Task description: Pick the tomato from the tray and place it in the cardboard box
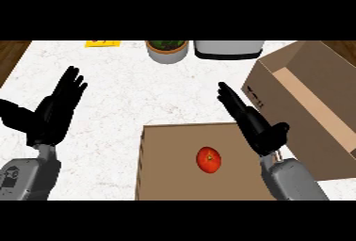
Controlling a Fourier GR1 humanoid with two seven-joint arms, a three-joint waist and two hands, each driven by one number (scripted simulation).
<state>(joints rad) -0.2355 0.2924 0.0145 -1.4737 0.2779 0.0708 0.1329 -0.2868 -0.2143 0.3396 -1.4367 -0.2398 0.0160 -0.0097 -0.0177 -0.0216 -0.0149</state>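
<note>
Tomato (209, 159), red and round, lies alone on the brown tray (163, 162), a little right of the tray's middle, with nothing touching it. The tray's near edge is cut off at the bottom of the view. Over the tray's right edge the right hand (252, 123) hangs with its fingers straight and together, pointing away from the robot, holding nothing; it hides part of that edge. Right of the tray stands the cardboard box (292, 77), its top open; its right side runs out of view and its inside is only partly seen. Well left of the tray, over the white bench (125, 84), the left hand (52, 113) rests open with fingers spread. Beyond the tray, at the bench's far edge, sit a potted plant (167, 50), a grey appliance (228, 49) and a yellow item (102, 43), all cut off and hard to make out.
</note>
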